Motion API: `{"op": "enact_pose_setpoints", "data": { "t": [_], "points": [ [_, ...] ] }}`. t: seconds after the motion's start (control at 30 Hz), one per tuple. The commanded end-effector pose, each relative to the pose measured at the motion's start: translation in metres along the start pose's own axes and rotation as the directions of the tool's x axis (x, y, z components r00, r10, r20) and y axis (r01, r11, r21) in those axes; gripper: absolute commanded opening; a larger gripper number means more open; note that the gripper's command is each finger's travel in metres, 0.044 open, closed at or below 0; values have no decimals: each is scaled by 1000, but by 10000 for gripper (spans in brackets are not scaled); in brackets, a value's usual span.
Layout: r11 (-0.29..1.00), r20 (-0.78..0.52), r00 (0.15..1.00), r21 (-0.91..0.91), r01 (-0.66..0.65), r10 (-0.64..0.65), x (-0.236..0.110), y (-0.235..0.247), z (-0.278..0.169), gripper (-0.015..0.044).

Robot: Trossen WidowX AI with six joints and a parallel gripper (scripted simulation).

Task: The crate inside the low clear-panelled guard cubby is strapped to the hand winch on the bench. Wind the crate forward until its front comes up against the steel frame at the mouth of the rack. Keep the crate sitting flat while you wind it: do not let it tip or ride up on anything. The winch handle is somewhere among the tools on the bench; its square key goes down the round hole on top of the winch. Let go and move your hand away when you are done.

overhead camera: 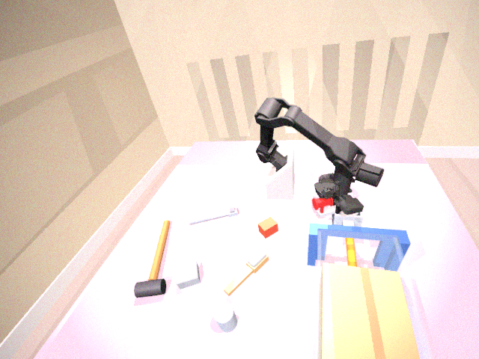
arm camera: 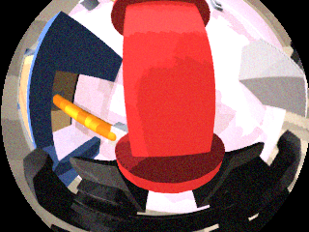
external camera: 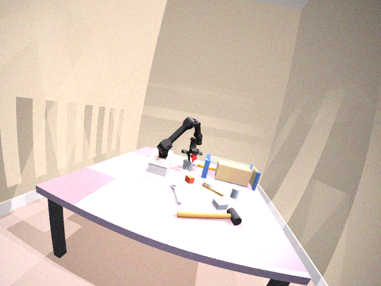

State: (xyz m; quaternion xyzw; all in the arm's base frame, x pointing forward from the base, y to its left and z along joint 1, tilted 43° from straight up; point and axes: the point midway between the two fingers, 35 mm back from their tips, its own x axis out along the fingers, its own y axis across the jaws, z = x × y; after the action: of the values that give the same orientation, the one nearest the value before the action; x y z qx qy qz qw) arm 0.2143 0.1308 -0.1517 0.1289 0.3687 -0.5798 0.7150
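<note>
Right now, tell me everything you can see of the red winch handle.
The red winch handle fills the wrist view: a smooth, matte red cylinder grip with a wider round flange at each end. The gripper is shut on it, holding it above the grey winch, just outside the blue steel frame. From the top view it lies roughly level, sticking out sideways. Its square key is hidden.
</note>
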Motion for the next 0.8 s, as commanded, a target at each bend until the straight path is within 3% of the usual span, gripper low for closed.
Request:
{"op": "enact_pose_setpoints", "data": {
  "t": [0.0, 0.77],
  "points": [
    [999, -15, 1000, -51, 7, -8, 4, 3, 0, 0],
    [998, -16, 1000, -67, 5, -6, 4, 3, 0, 0]
  ]
}}
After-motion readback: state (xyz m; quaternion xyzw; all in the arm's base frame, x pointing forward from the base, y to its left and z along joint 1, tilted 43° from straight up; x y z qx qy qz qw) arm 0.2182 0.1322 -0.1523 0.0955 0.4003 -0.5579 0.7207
